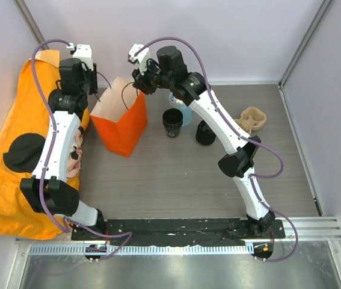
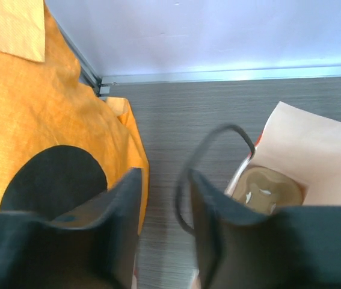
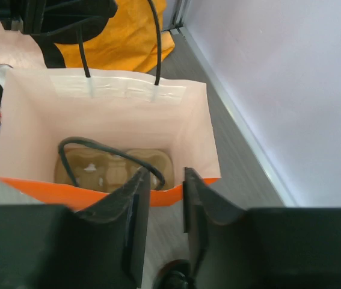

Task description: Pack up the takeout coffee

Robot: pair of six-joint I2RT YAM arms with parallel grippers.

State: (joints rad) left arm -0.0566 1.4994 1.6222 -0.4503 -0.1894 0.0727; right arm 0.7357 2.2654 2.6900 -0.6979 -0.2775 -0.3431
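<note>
An orange paper bag stands open between my two grippers, its pale inside facing up. A cardboard cup carrier lies at its bottom. My left gripper is open beside the bag's left rim, with one black handle loop blurred just off its right finger. My right gripper is open a little over the near orange rim. The other handle droops into the bag by its left finger. A black coffee cup and a blue cup stand right of the bag.
An orange cloth with a black disc covers the table's left side. A dark lid-like piece and a second cardboard carrier sit to the right. Walls close off the back and both sides.
</note>
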